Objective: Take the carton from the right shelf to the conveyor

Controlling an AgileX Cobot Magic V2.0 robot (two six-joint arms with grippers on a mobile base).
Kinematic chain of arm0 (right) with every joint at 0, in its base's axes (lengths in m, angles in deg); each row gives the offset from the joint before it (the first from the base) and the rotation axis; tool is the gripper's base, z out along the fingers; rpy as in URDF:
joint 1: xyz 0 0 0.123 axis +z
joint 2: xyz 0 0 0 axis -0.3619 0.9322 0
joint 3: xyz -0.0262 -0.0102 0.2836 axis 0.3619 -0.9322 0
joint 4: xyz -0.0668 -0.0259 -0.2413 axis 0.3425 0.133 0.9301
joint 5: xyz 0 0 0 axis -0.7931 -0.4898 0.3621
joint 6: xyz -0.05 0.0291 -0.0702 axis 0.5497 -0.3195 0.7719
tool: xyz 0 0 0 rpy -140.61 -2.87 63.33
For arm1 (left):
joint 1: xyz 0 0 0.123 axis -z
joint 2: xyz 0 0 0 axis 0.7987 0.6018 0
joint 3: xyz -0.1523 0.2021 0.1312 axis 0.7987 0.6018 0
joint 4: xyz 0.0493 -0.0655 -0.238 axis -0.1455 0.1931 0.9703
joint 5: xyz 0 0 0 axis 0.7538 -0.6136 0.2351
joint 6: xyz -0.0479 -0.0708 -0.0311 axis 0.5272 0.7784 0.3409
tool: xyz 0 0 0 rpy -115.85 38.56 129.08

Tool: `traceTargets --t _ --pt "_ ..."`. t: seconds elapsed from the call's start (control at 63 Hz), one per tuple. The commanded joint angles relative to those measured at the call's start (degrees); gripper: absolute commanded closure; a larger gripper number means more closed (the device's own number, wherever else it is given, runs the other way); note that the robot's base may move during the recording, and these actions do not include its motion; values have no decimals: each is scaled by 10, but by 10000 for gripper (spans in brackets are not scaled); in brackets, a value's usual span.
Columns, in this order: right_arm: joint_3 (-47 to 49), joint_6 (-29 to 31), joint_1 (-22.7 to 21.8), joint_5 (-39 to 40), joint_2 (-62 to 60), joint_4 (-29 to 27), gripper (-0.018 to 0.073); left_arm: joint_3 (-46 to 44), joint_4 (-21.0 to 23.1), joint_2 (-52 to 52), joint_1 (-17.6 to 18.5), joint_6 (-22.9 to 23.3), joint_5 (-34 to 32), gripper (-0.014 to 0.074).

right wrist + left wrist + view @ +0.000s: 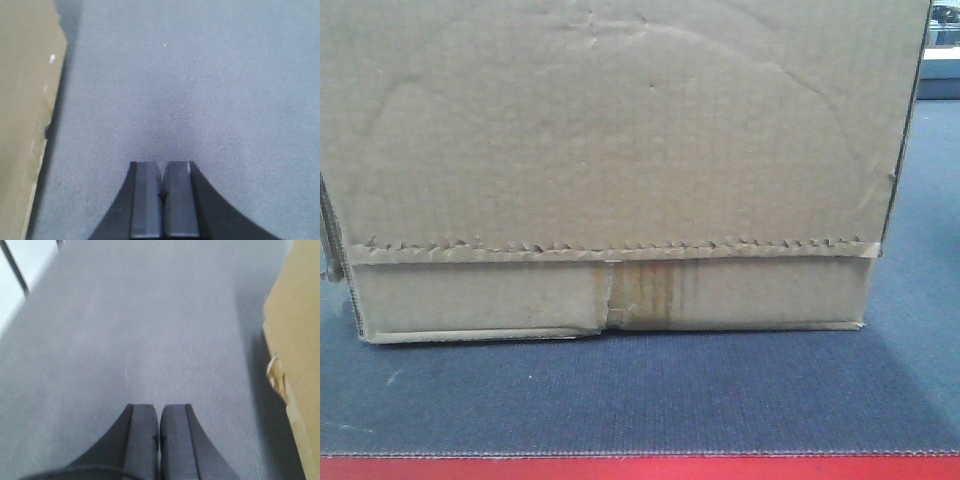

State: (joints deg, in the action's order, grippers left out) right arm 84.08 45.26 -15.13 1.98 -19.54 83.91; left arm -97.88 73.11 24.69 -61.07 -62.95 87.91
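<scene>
- Cardboard, brown and corrugated: we see the carton standing on the woven grey-blue conveyor, behind its red front edge.
- Our left gripper has its dark fingers pressed together, holding nothing, over the belt, with the carton to its right.
- Our right gripper is likewise pinched closed and empty, carton at its left.
- The carton shows a jagged tape strip, a stained centre seam and curved creases.

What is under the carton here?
The carton rests on the conveyor, whose dark woven belt shows in front and beside it. The belt directly beneath is covered.
</scene>
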Motion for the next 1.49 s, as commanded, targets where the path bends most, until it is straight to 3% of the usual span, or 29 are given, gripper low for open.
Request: traceTargets --t 0.0,0.191,0.508,0.731,1.366,1.477 --pt "-57 6 -3 78 -64 11 628 43 2 -58 -2 -5 -59 581" --pt "-152 26 -3 173 -218 11 628 83 2 -146 -2 -5 -76 581" --pt "-175 26 -3 187 -368 11 628 84 9 -214 -2 -5 -88 582" --pt "-175 26 -3 226 -373 11 628 84 9 -229 -2 -5 -92 582" --pt "-175 26 -3 227 -373 11 628 87 9 -229 -2 -5 -92 582" --pt "-175 26 -3 227 -373 11 628 111 8 -250 0 -5 -126 582"
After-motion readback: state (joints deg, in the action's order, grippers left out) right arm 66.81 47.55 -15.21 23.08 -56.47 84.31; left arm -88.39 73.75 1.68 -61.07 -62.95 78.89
